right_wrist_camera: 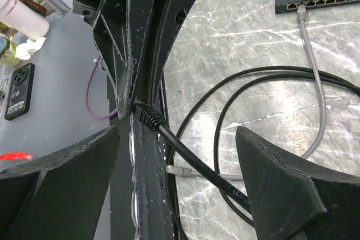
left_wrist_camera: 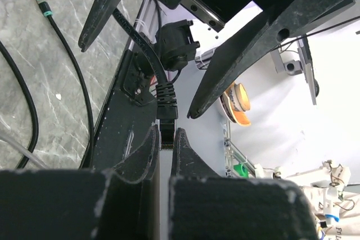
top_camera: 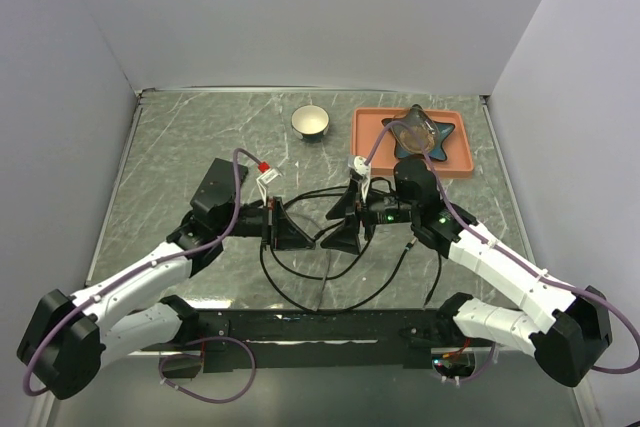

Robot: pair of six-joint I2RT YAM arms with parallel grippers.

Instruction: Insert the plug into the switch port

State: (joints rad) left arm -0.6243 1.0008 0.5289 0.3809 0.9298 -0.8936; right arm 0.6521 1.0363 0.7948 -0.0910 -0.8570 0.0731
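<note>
- The left gripper (top_camera: 275, 225) sits near the middle of the bench (top_camera: 170, 147). Its fingers are closed almost together on the plug (left_wrist_camera: 166, 137).
- The plug is off the bench, pinched at the left gripper's fingertips. Its long axis runs in line with those fingers, roughly left to right across the bench.
- The plug's black cable (right_wrist_camera: 191, 158) leaves the fingertips heading right, then loops down onto the bench towards the near edge.
- The right gripper (top_camera: 348, 230) faces the left one, tip to tip, just beside it. Its fingers are spread wide on either side of the cable and hold nothing.
- The switch (top_camera: 215, 185) is a flat black box lying towards the left edge of the bench, beyond and to the left of the left gripper. A grey cable (right_wrist_camera: 310, 54) is already plugged into one port.
- The left arm is clearly the nearer one to the switch.
- The plug's contact end seems to point back into the left gripper and towards the row of ports, though the close view is too dark to be sure. If so, it would need passing to the right gripper before it can go in.
</note>
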